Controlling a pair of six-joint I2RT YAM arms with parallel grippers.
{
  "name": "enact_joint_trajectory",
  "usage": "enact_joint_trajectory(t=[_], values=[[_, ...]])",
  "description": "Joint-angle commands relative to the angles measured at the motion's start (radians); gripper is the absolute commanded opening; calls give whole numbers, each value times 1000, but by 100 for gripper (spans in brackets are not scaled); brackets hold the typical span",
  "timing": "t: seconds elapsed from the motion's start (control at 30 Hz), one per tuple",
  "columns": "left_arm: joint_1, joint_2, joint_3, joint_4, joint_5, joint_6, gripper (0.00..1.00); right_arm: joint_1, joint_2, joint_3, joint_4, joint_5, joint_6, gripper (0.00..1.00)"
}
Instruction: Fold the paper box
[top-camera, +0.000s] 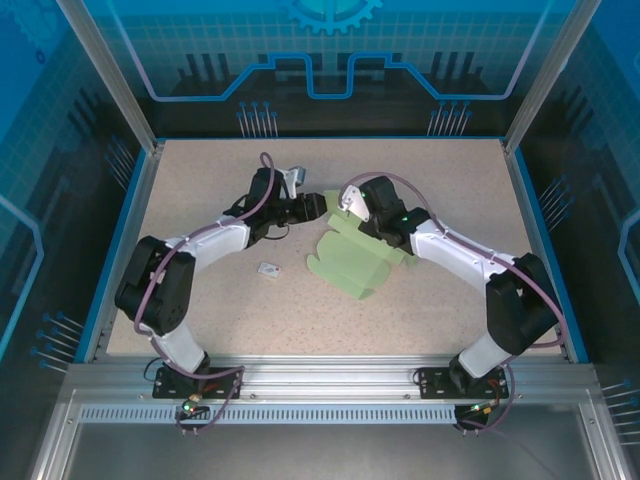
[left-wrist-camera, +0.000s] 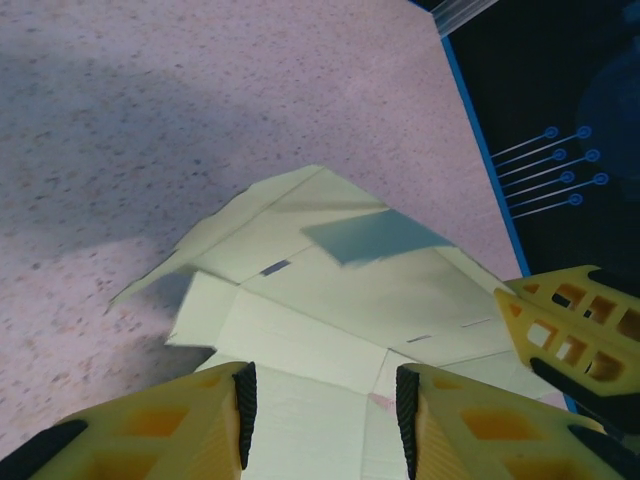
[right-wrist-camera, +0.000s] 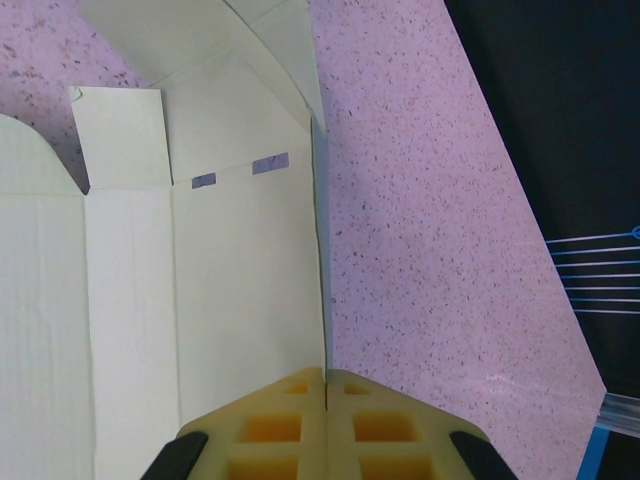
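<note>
The paper box (top-camera: 355, 262) is a pale mint-green die-cut sheet, partly folded, lying mid-table with its far flaps raised. My left gripper (top-camera: 322, 206) hovers at its far edge. In the left wrist view its fingers stand apart over a card panel (left-wrist-camera: 330, 290), the gripper (left-wrist-camera: 325, 385) open with nothing pinched. My right gripper (top-camera: 343, 218) is just to its right. In the right wrist view the gripper (right-wrist-camera: 327, 372) is shut, and the edge of an upright card panel (right-wrist-camera: 230, 270) runs straight into the seam between its fingers.
A tiny white tag (top-camera: 268, 270) lies on the speckled table left of the box. The right gripper's yellow fingers (left-wrist-camera: 570, 335) show close beside my left fingers. Blue-edged rails and glass walls (top-camera: 140, 200) border the table.
</note>
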Motion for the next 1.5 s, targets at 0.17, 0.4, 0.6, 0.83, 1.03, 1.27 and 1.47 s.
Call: enact_joint_trajectory(t=[0.17, 0.4, 0.6, 0.83, 1.03, 1.27, 1.47], values=[[-21, 57, -26, 63, 22, 59, 45, -53, -52, -6, -48, -116, 88, 0], [-89, 99, -57, 133, -93, 242, 49, -97, -35, 34, -120, -197, 130, 0], [-98, 158, -58, 185, -141, 327, 51, -113, -26, 54, -151, -224, 147, 0], [-116, 206, -23, 152, -159, 365, 53, -115, -13, 67, -159, -225, 152, 0], [-126, 228, -19, 166, -201, 371, 53, -115, -10, 74, -165, -232, 151, 0], [-129, 208, -35, 171, -269, 384, 54, -115, -13, 71, -167, -232, 151, 0], [-127, 204, -25, 168, -275, 390, 54, -115, -13, 76, -164, -236, 152, 0]])
